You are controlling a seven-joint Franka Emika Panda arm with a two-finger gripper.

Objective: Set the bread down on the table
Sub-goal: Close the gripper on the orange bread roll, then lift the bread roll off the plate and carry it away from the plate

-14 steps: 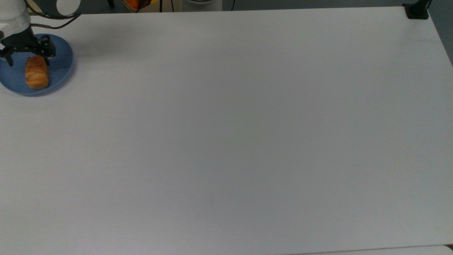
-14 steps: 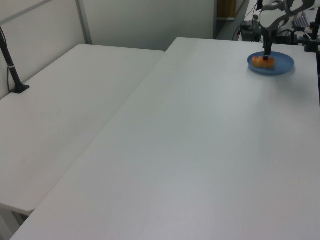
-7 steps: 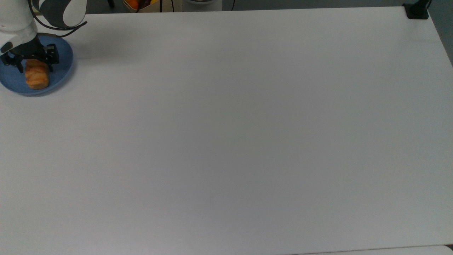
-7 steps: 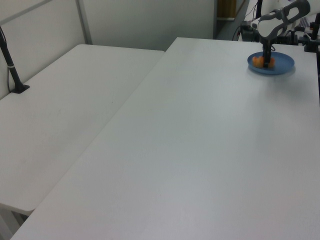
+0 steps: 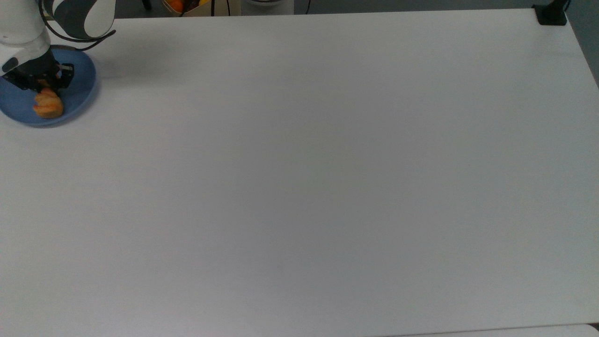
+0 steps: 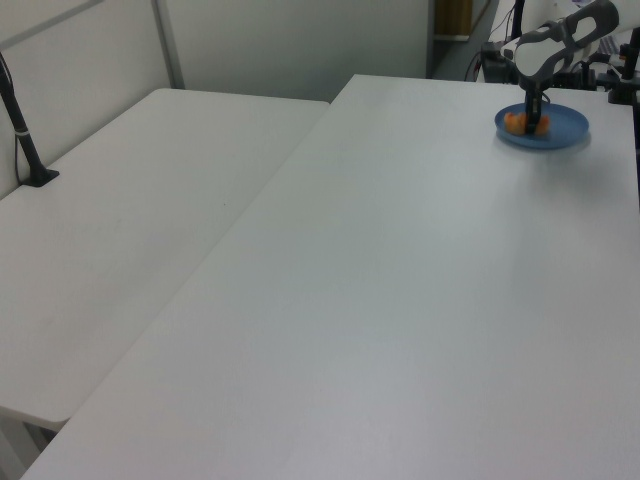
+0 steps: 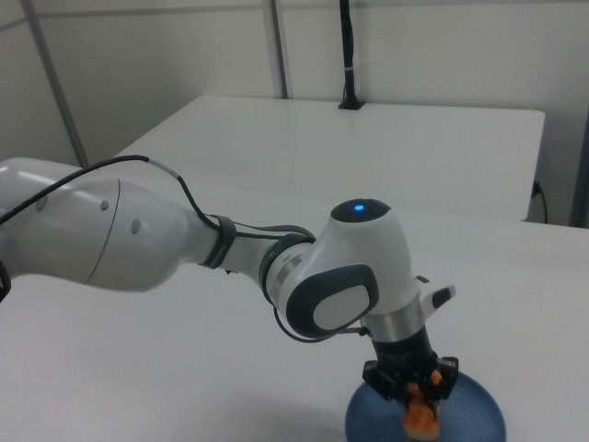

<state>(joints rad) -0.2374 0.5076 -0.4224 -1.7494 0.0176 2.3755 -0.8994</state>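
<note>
White table (image 5: 327, 178) fills most of the top view; a second white table (image 6: 130, 220) adjoins it on the left view's left. Franka arm (image 7: 184, 244) reaches in from the right view's left, its wrist pointing down over a round blue plate (image 5: 79, 96) that sits at the top view's upper left corner of the table. Bread (image 5: 47, 104) lies on the plate (flaky, golden-orange), its far end tucked under the gripper (image 5: 41, 84). In the right view the gripper (image 7: 414, 385) is down on the bread (image 7: 421, 416), black fingers (image 7: 439, 376) on either side of its upper end. Whether the fingers press on the crust or stand just clear: cannot tell.
</note>
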